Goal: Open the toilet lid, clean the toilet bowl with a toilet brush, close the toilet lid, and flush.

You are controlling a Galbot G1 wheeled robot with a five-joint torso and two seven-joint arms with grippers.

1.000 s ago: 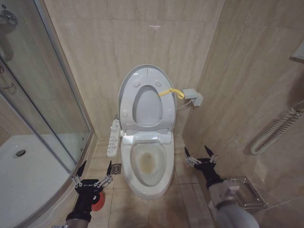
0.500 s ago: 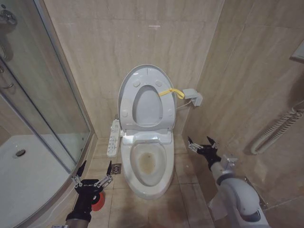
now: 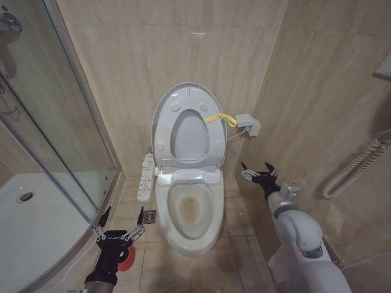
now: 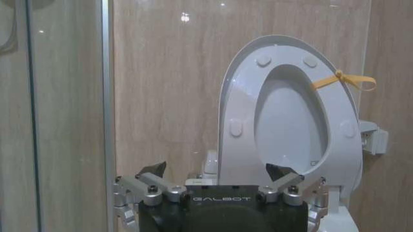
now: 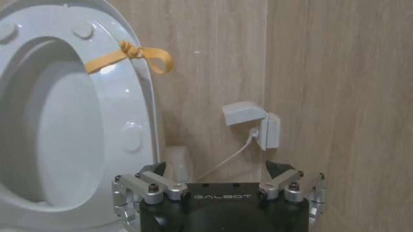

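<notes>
Toilet lid raised, bowl exposed, both end effectors spread and empty.

The toilet lid stands upright against the tiled back wall with the ring seat raised against it, a yellow ribbon tied at its edge; below it the toilet bowl lies open, a brownish stain inside; a white control panel sits just beside the bowl on the robot's left; a glass shower enclosure stands farther left; the left end effector hangs low near the floor beside the bowl, fingers spread, holding nothing, with a red round object under it; the right end effector is raised beside the bowl's right side near the side wall, fingers spread, holding nothing; a white wall plug box shows beyond it.
</notes>
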